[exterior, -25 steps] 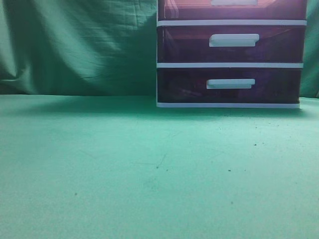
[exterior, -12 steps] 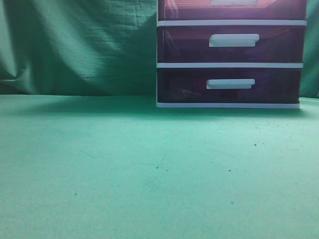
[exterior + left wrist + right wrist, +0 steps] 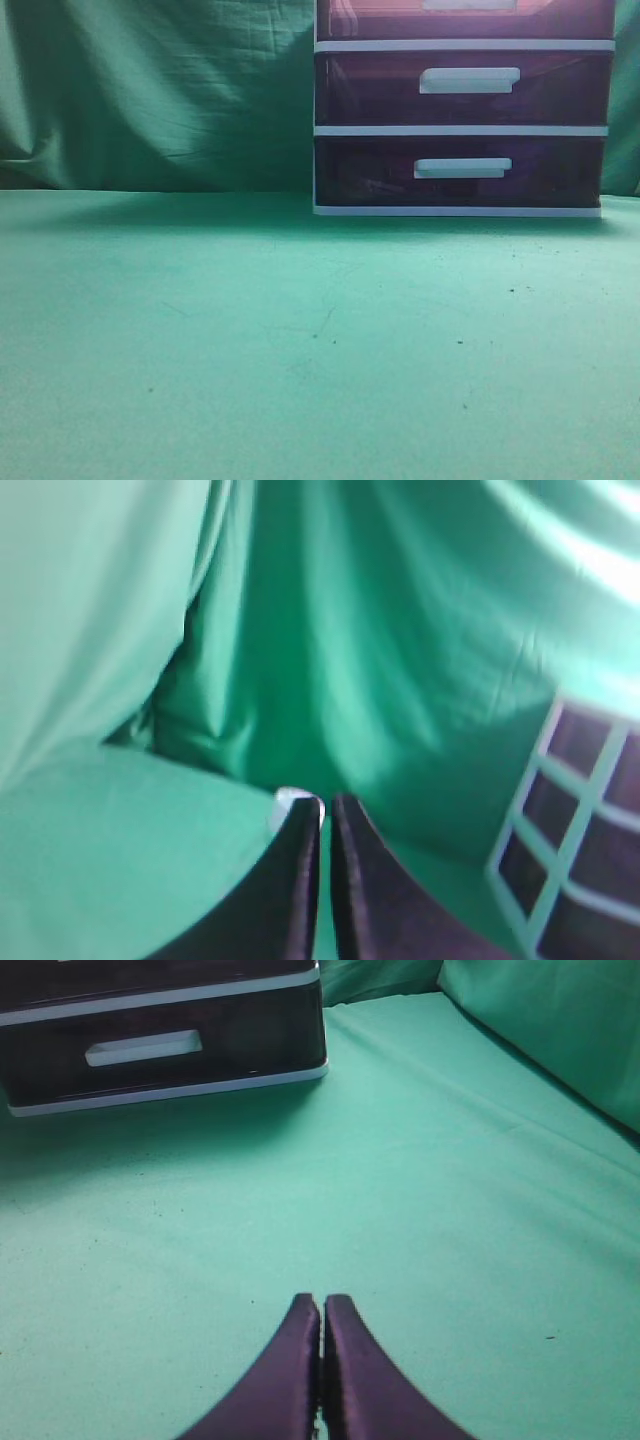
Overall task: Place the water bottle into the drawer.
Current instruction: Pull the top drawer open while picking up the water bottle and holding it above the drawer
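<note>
Green cloth table (image 3: pixel 250 340) fills the lower half of the exterior view, flat, with a few dark specks and faint creases mid-frame. Behind it a wrinkled green backdrop (image 3: pixel 150 90) covers the upper left; in my left wrist view the same drape hangs in heavy folds across the upper and middle frame. White-framed drawer unit (image 3: pixel 462 130) sits at the upper right of the exterior view, at the far edge of the table. Its top drawer (image 3: pixel 380 18), reddish-pink, is cut off by the top edge of the frame and looks pushed in; below it are two darker purple drawers (image 3: pixel 370 90), each with a white bar handle (image 3: pixel 468 80). No readable writing or brand marks on any of it. Water bottle: not visible in any view. My left gripper (image 3: pixel 325 825) sits bottom centre of its view, jaws nearly closed with only a thin slit between them; a small pale bit shows at the left fingertip, can't tell what it is. My right gripper (image 3: pixel 321 1310) hangs over bare cloth, jaws pressed together, nothing between them, with the unit's lowest drawer at that frame's upper left.
</note>
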You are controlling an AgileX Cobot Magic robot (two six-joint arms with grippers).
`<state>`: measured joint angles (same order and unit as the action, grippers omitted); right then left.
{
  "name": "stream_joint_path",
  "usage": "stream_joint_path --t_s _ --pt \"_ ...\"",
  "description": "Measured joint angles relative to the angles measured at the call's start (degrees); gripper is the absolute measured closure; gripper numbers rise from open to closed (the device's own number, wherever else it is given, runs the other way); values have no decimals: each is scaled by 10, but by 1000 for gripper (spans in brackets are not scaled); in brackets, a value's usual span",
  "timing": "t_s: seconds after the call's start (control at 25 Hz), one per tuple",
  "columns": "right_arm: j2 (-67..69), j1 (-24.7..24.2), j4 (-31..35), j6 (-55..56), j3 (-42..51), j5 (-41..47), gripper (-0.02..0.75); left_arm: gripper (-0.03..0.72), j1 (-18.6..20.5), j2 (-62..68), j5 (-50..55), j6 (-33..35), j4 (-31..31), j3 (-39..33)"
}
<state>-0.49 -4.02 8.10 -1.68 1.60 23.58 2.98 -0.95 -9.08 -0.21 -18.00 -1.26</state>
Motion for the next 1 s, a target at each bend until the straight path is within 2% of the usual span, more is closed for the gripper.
stream_joint_path --t_s 0.12,0.36,0.76,0.88,1.0 --pt "0 0 0 0 0 0 738 688 0 0 -8 -31 5 11" --pt "0 0 0 0 0 0 738 688 -15 65 124 -55 125 123" --pt "0 0 0 1 0 0 738 688 -38 190 165 -57 140 137" --pt "0 0 0 1 0 0 738 510 -38 236 165 -57 140 137" --pt "0 0 0 1 0 0 738 188 -38 281 161 -57 140 137"
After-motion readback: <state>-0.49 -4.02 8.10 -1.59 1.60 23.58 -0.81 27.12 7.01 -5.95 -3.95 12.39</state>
